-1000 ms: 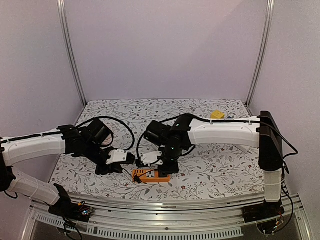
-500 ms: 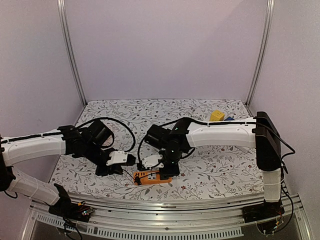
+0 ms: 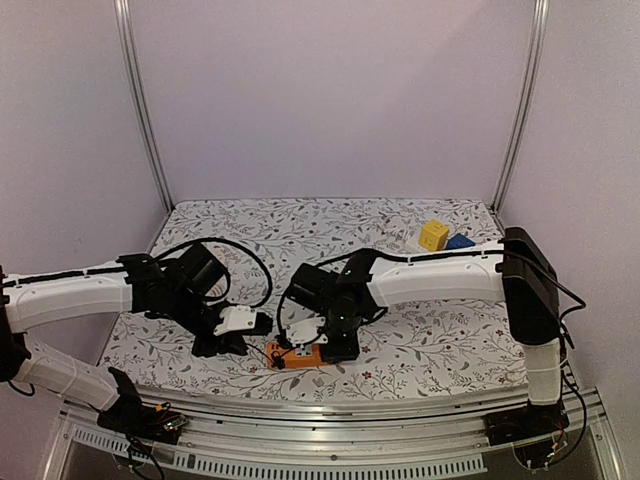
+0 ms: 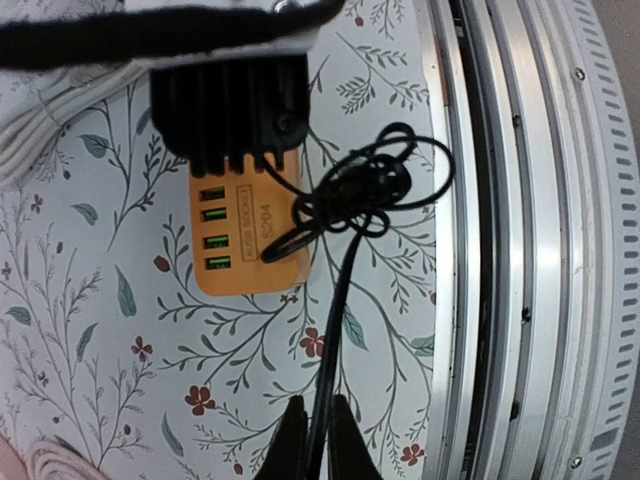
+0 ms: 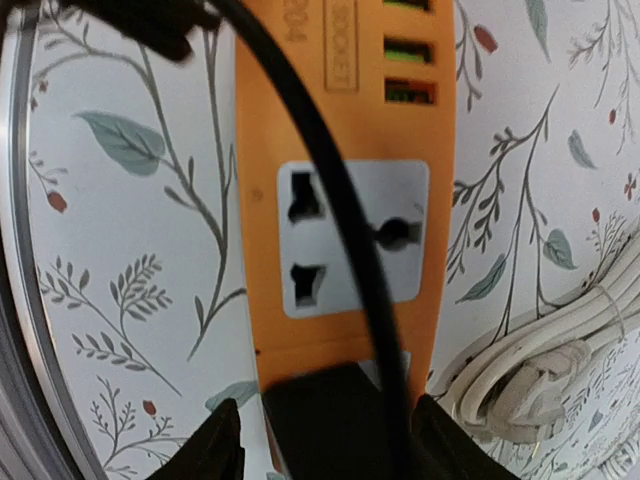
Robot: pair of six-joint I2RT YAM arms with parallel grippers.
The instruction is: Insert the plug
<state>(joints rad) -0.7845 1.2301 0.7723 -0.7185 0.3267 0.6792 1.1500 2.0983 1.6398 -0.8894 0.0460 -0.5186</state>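
Note:
An orange power strip [image 3: 300, 356] lies near the table's front edge. In the right wrist view its grey socket [image 5: 350, 235] shows bare, and a black plug [image 5: 330, 415] sits on the strip's near end. My right gripper [image 5: 332, 442] stands over the plug, jaws parted, with a gap between the left finger [image 5: 215, 445] and the plug. From the plug a black cable [image 4: 360, 195] runs in a tangle beside the strip [image 4: 250, 240] to my left gripper [image 4: 312, 440], which is shut on it. In the top view the left gripper [image 3: 255, 325] is left of the strip and the right gripper [image 3: 338, 345] is on it.
A coiled white cord [image 5: 540, 370] lies beside the strip. A yellow block [image 3: 433, 235] and a blue block [image 3: 460, 241] stand at the back right. The aluminium rail [image 4: 500, 250] runs along the table's front edge, close to the cable.
My right gripper has come down and nearer onto the strip, and its jaws have opened wider. The left gripper stays shut on the cable, shifted slightly.

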